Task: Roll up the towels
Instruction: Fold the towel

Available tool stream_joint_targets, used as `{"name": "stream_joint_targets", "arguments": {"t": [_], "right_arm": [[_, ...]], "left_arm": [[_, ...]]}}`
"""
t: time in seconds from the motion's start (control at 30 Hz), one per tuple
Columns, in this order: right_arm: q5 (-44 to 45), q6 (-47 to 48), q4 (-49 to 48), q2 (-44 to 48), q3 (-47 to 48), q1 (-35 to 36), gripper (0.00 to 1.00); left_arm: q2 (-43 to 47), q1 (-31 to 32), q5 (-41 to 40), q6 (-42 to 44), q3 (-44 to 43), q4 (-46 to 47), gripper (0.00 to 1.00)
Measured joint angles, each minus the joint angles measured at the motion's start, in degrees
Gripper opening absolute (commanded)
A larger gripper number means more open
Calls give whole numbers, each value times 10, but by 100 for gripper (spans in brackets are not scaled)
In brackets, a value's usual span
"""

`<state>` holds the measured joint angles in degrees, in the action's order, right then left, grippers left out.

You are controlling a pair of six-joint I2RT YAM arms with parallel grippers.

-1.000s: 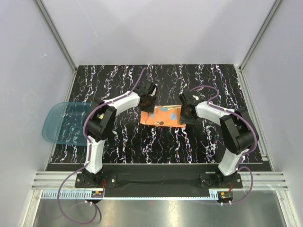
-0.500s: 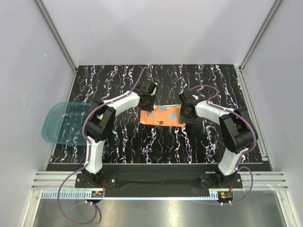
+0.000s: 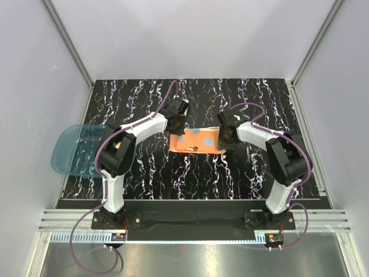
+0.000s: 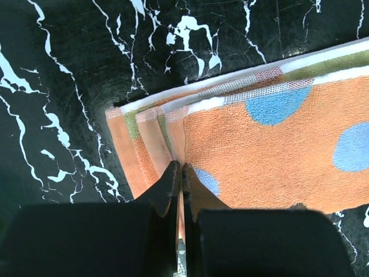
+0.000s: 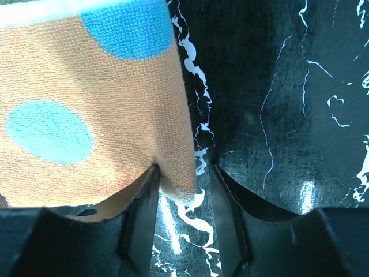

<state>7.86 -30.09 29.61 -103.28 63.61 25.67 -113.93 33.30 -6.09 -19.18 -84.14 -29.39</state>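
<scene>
Pinching the left end of the folded orange towel (image 3: 196, 142), our left gripper (image 4: 179, 168) is closed tight. Our right gripper (image 5: 183, 183) stands partly open astride its right corner. The towel lies mid-table, well apart from the translucent blue tray (image 3: 68, 151) at the left edge.

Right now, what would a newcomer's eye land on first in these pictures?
The orange towel with light blue spots, folded into a band in the middle of the black marbled table, stands out most. The left tool is shut on its left end, and the right tool stands open astride its right corner. A translucent blue tray overhangs the table's left edge.
</scene>
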Motion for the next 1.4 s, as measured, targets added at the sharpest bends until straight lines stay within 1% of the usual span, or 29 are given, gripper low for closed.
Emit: {"name": "stream_joint_targets", "arguments": {"t": [0.03,0.07,0.1,0.17,0.2,0.23,0.27,0.3,0.33,0.37,0.4,0.5,0.53,0.57,0.6,0.67,0.7,0.8,0.83,0.87,0.9,0.93,1.03,1.23,1.3,1.4], "right_arm": [[0,1,0,-1,1,0,48],[0,1,0,-2,2,0,48],[-1,2,1,-2,2,0,49],[-2,3,1,-4,5,0,57],[-5,3,0,-4,6,0,61],[-8,5,-1,-4,7,0,67],[-11,6,-1,-4,8,0,72],[-12,9,0,-4,9,0,75],[-14,11,2,-3,10,0,79],[-14,13,5,-3,12,0,84],[-15,14,12,-3,13,0,85],[-26,22,44,4,24,0,87],[-33,25,55,9,31,0,86],[-41,29,64,17,41,-1,77],[-48,35,70,25,52,-1,71],[-70,44,77,38,79,-1,54],[-81,49,78,42,97,-1,39],[-110,62,82,39,158,-2,22],[-120,64,83,33,179,-3,14],[-127,66,83,23,199,-5,10],[-136,68,80,12,216,-8,8],[-147,68,78,-3,230,-12,3],[-169,71,75,-57,258,-31,0],[-206,75,72,-176,264,-70,0],[-224,72,66,-191,254,-78,0],[-227,72,54,-186,243,-80,0]], "left_arm": [[1,0,-2,-1,2,2,2],[2,0,-5,-2,5,4,7],[2,0,-7,-2,8,7,8],[2,0,-13,-3,15,10,14],[2,0,-17,-3,19,10,25],[2,0,-21,-3,22,9,32],[2,0,-23,-2,23,8,37],[2,0,-27,-2,25,9,48],[3,0,-31,-2,27,8,52],[5,0,-35,-4,31,9,55],[8,0,-37,-5,34,8,57],[34,0,-45,-8,50,6,59],[48,2,-47,-10,58,8,59],[65,3,-48,-13,67,8,59],[85,5,-50,-18,76,9,59],[123,10,-51,-25,95,13,59],[146,14,-51,-31,107,19,58],[189,24,-43,-48,130,37,55],[196,26,-37,-54,136,45,54],[200,28,-30,-59,141,54,51],[200,29,-21,-65,148,65,50],[200,29,-12,-70,156,75,49],[189,29,14,-85,177,97,47],[136,28,63,-111,198,142,43],[120,28,66,-114,201,148,43],[103,28,65,-114,202,152,42]]}}
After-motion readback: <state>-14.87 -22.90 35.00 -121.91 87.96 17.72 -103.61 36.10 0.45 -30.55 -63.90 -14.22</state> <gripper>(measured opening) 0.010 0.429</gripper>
